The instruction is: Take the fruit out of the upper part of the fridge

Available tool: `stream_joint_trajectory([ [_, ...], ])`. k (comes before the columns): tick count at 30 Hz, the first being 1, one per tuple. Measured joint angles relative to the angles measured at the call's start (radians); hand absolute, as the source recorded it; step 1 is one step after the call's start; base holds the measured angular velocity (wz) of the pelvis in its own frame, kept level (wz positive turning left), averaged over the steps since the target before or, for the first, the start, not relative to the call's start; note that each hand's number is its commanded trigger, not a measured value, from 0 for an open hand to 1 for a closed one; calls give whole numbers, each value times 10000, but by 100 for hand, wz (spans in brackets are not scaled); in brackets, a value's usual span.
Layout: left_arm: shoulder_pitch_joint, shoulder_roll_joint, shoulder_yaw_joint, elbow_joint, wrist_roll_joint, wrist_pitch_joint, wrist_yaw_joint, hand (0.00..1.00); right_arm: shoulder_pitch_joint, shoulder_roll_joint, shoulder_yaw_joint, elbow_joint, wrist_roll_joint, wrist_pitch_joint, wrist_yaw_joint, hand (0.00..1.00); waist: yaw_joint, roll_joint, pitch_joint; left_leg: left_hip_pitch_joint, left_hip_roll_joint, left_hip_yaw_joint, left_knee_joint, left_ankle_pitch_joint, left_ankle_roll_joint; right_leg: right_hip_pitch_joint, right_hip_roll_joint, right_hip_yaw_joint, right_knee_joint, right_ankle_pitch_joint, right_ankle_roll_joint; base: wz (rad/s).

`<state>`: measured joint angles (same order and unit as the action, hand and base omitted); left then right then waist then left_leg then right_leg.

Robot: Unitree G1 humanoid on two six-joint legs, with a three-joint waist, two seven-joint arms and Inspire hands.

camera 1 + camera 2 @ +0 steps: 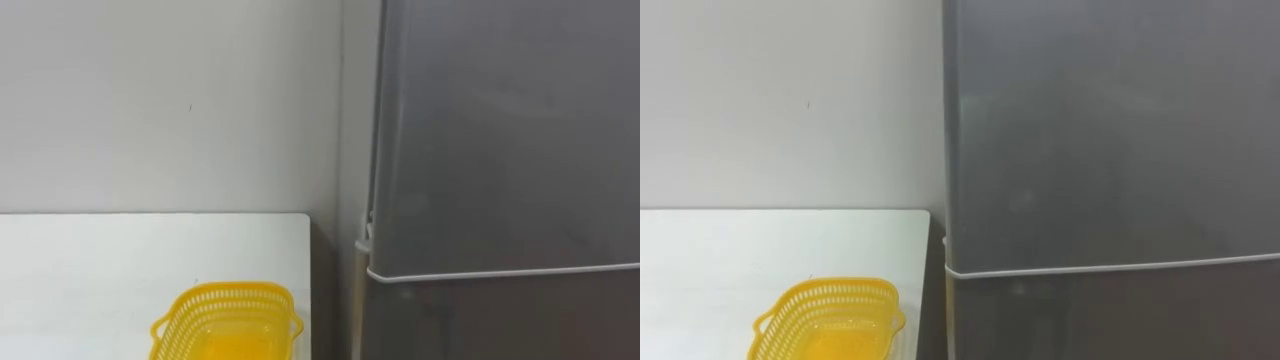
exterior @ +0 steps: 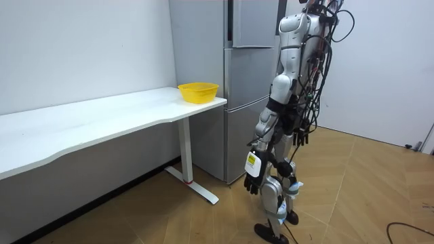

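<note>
Before the robot, grey fridge [image 1: 500, 130] shut (pale seam [image 1: 500, 271] across); left hand [image 2: 252, 184] hangs, grip indiscernible

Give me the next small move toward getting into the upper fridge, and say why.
Likely raise the left hand toward the upper fridge door to pull it open. That door is shut, flush above the seam with the lower door, and the left hand hangs low beside the robot's thigh. The yellow basket sits on the white table beside the fridge.
</note>
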<state>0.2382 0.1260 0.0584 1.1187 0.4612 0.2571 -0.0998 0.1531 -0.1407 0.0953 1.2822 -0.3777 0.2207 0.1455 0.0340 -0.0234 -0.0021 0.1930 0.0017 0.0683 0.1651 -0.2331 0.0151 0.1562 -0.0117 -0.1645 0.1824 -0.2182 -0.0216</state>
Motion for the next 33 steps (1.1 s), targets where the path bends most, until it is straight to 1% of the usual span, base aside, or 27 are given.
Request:
stream_joint_trajectory([
  [3,31,-19,1,-1,-11,4,3,0,38,6,-3,-14,27,7,3,0,1,2,-2,12,-1,-5,3,0,0,14,-4,-3,2,-10,6,0],
  [5,69,-17,10,-2,-216,8,11,0,37,6,-8,-15,46,12,5,0,-13,6,-5,18,-5,-12,18,0,0,25,-10,-7,9,-9,6,0],
  [9,187,-59,372,-2,-1023,7,65,0,25,7,-45,78,239,12,4,0,-13,20,-7,55,-1,-10,29,0,0,66,-11,-4,29,-9,6,0],
  [11,208,-83,513,-3,-1432,-3,102,0,22,7,-213,106,240,12,-13,0,-13,43,-2,57,-3,-11,36,0,0,81,-10,-13,33,-9,6,2],
  [13,210,-91,573,-3,-2268,-21,294,0,24,7,-421,72,245,10,-38,0,-46,55,-1,25,-5,-55,59,0,1,81,-22,-73,34,-15,9,7],
  [14,206,-91,578,-3,-2486,-23,367,0,25,7,-422,60,250,9,-53,0,-52,55,-1,16,-4,-93,67,-1,0,81,-23,-89,37,-18,8,9],
  [16,157,-91,625,-6,-3421,-45,717,0,13,7,-458,49,246,-5,-125,0,-56,82,1,-25,1,-174,95,-2,2,58,-24,-98,45,-28,4,5],
  [17,148,-91,666,-6,-3610,-59,799,0,0,7,-496,47,238,-7,-136,0,-38,96,0,-46,2,-175,103,-3,3,50,-27,-118,41,-28,4,6],
  [19,162,-104,1129,-5,-4479,-90,1219,0,-73,2,-679,54,241,-12,-244,0,-14,165,5,-65,13,-147,104,-4,4,38,-36,-154,39,-24,4,2],
  [20,172,-107,1278,-5,-4692,-75,1337,0,-75,3,-746,53,241,-17,-273,0,-9,188,8,-63,15,-149,104,-4,4,38,-37,-153,38,-24,4,0],
  [22,179,-167,2073,-151,-5830,-35,1915,0,-87,1,-792,50,276,-10,-348,0,58,276,15,-83,11,-178,80,-8,11,11,-40,-183,32,-25,7,4],
  [23,190,-182,2295,-336,-6225,-33,2079,0,-87,0,-793,50,294,-10,-342,0,82,293,17,-83,11,-184,65,-8,11,8,-41,-202,33,-25,7,9],
  [24,249,-190,2668,-973,-7202,-49,2427,0,-87,-6,-819,31,325,-10,-334,0,125,320,10,-83,13,-211,40,-8,11,9,-53,-278,40,-25,7,6],
  [25,243,-193,3003,-1616,-8203,-145,2779,0,-118,-29,-936,17,326,-10,-330,0,211,342,16,-83,14,-220,26,-7,9,7,-52,-284,44,-26,5,4],
  [26,205,-194,3131,-1892,-8727,-274,2955,0,-147,-50,-982,12,325,-11,-337,0,247,358,16,-84,16,-206,24,-7,9,5,-50,-283,44,-26,4,0],
  [28,-157,-172,3500,-2390,-10524,-856,3535,0,-161,-105,-987,-122,307,-33,-429,0,328,399,13,-85,7,-201,11,-7,9,-5,-53,-303,41,-27,6,0],
  [29,-237,-174,3599,-2471,-10918,-970,3624,0,-164,-101,-1000,-202,282,-59,-451,0,355,399,12,-90,4,-199,-1,-7,9,-18,-51,-300,41,-28,5,0],
  [30,-386,-169,3737,-2575,-11607,-1161,3781,0,-111,-90,-1109,-345,251,-141,-461,0,353,399,9,-93,-11,-199,-29,-7,9,-36,-43,-294,39,-31,3,-4],
  [31,-455,-163,3768,-2724,-12168,-1278,3958,0,-50,-94,-1196,-444,239,-190,-473,0,351,417,-7,-93,-31,-208,-36,-8,9,-38,-42,-295,49,-31,4,-4],
  [33,-446,-210,3903,-3230,-12698,-1357,4228,0,105,-95,-1328,-626,236,-259,-521,0,376,410,-18,-108,-38,-229,-37,-8,10,-37,-42,-279,44,-31,4,0],
])
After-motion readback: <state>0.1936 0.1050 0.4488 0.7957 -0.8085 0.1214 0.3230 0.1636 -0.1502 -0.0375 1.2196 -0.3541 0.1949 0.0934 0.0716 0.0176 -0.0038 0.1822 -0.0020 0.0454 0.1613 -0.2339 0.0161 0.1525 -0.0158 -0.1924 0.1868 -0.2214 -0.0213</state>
